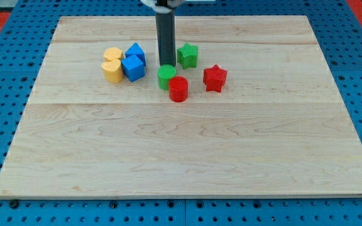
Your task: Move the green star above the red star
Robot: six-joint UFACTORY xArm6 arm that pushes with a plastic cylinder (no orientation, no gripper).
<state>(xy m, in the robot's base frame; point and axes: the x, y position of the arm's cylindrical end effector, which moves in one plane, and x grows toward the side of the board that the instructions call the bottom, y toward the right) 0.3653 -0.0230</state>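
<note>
The green star (188, 55) lies near the board's upper middle. The red star (214, 78) lies below it and to its right, a small gap apart. My rod comes down from the view's top, and my tip (166, 64) sits just left of the green star, at the top edge of a green cylinder (166, 77). A red cylinder (178, 89) touches the green cylinder at its lower right, left of the red star.
Two blue blocks (134, 63) and two yellow blocks (112, 66) cluster at the view's left of my tip. The wooden board (187, 150) lies on a blue pegboard (5, 37).
</note>
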